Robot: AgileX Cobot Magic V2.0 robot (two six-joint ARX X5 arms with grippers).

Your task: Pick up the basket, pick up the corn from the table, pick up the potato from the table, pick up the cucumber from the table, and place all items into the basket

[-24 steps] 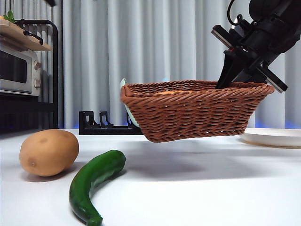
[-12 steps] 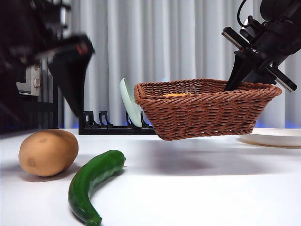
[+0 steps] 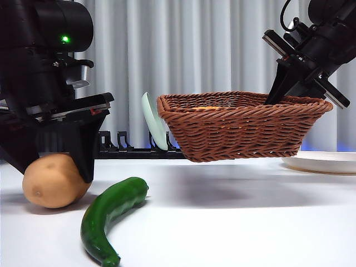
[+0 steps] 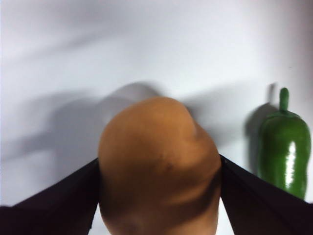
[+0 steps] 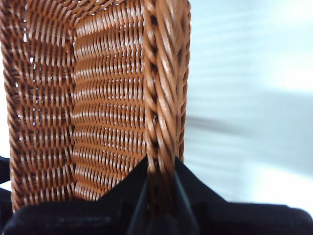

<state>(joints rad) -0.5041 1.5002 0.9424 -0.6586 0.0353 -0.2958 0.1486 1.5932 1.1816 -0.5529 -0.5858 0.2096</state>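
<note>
The tan potato (image 3: 50,186) (image 4: 156,161) lies on the white table (image 3: 233,222) at the front left. My left gripper (image 3: 53,167) (image 4: 159,166) has come down over it and closed on it, with one jaw on each side. Just right of the potato lies the curved dark green cucumber (image 3: 111,208) (image 4: 285,152). The brown wicker basket (image 3: 239,130) (image 5: 98,98) hangs above the table at centre right, roughly level, and my right gripper (image 3: 281,92) (image 5: 161,164) is shut on its right rim. A sliver of orange, the corn (image 3: 210,108), shows over the near rim inside the basket.
A white plate (image 3: 322,161) rests on the table at the right, under the basket's right end. Behind the basket stands a black dish rack (image 3: 119,147) holding a pale green plate (image 3: 151,122). Grey curtains close the back.
The left arm swung in from the upper left and dropped onto the potato, its jaws now straddling it. The basket shifted slightly right a second ago and has since held still.
</note>
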